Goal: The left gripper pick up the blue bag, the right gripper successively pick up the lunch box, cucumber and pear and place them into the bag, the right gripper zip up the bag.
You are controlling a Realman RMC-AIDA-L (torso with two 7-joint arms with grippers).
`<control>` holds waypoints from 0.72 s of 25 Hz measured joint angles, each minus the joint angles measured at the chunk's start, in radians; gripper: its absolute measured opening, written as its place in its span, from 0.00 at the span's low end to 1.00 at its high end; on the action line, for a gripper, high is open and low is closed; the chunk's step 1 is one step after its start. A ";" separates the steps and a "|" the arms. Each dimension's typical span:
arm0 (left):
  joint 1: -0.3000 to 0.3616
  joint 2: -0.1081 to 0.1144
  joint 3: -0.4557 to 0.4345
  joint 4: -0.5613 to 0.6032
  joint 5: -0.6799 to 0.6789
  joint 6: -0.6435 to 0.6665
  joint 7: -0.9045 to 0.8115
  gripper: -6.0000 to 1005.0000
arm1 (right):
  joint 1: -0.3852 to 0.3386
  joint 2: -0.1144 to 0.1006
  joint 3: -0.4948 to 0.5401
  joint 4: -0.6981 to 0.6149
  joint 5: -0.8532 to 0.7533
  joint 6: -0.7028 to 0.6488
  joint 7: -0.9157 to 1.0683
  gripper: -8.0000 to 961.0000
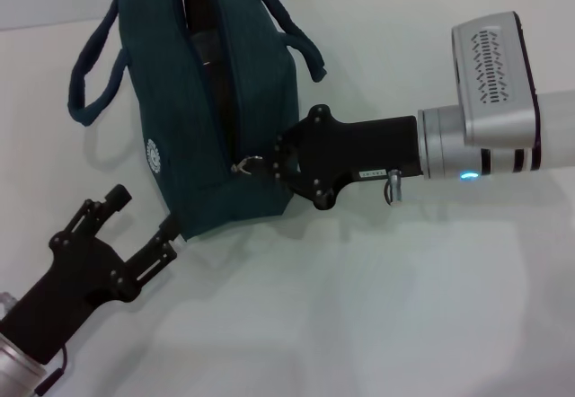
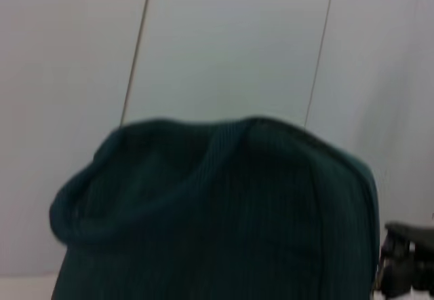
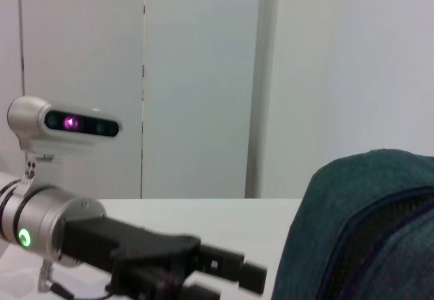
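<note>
The blue bag [image 1: 202, 101] stands on the white table with its top zipper partly open and the inside dark. My right gripper [image 1: 272, 165] comes in from the right and is shut on the metal zipper pull [image 1: 243, 166] at the near end of the zipper. My left gripper [image 1: 144, 216] is open at the lower left, with one finger [image 1: 167, 233] at the bag's near bottom corner. The bag fills the lower half of the left wrist view [image 2: 217, 218] and the edge of the right wrist view [image 3: 366, 232]. The lunch box, cucumber and pear are out of sight.
The bag's two rolled handles [image 1: 94, 74] hang out to either side. The white table [image 1: 377, 307] runs to the front and right. A pale wall with panel seams stands behind. My left arm also shows in the right wrist view [image 3: 156, 259].
</note>
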 joint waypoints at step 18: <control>-0.074 -0.002 0.007 0.063 0.037 -0.152 0.041 0.87 | -0.009 0.000 -0.001 -0.002 0.031 0.002 0.000 0.02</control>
